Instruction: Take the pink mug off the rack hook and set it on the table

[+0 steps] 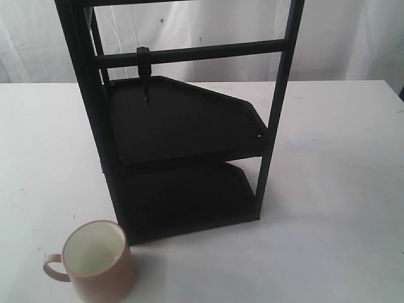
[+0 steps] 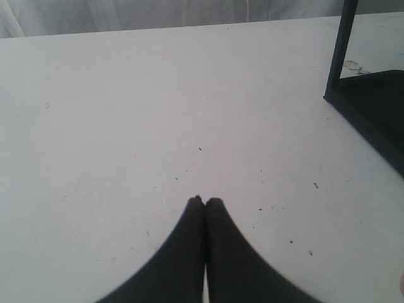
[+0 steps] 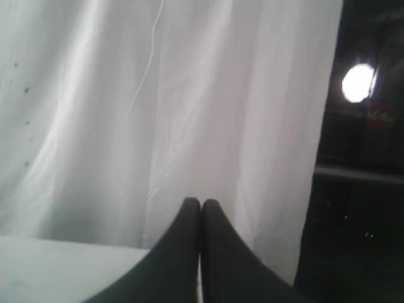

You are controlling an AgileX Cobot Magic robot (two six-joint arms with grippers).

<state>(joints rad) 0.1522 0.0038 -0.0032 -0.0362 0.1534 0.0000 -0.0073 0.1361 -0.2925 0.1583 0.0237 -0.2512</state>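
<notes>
1. The left claw (image 2: 205,201) is pinched together, holding nothing, over the tabletop (image 2: 126,126).
2. The right claw (image 3: 201,202) likewise, tips touching.
3. The mug (image 1: 96,260) stands upright on the tabletop, beside the rack (image 1: 183,126).

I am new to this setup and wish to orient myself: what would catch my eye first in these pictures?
The tall black rack fills the middle of the white table, and its hook hangs bare from a crossbar. The pink mug stands upright on the table at the exterior view's lower left, close to the rack's base.
</notes>
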